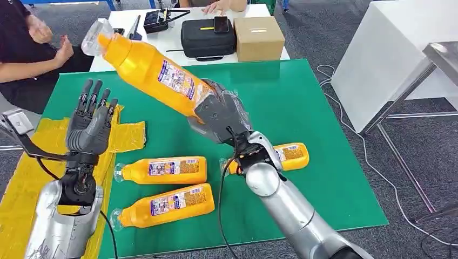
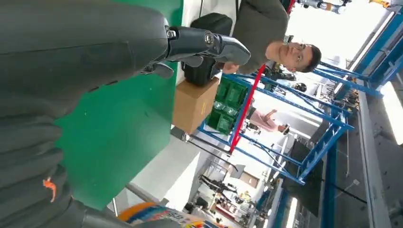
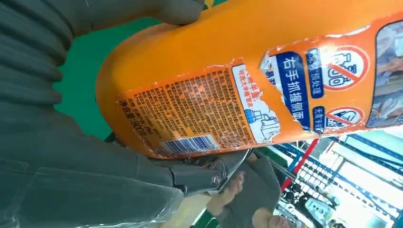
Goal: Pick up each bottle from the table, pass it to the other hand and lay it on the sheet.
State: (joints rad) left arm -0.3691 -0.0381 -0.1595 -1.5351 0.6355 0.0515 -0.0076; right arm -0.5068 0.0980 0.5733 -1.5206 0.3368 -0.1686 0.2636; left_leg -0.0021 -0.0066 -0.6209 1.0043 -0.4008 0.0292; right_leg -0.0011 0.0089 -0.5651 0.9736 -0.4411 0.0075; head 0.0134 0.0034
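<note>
The orange plastic bottle with a clear cap and printed label (label torn at one edge) hangs tilted above the green desk, cap up-left. The right robot hand grips its base. The left robot hand stands empty nearby, fingers spread upward.

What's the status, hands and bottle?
Right hand grips orange bottle, raised. Left hand open, waiting. Yellow sheet bare. Path clear.

"800" and "右手抓握侧面" on bottle label
</note>
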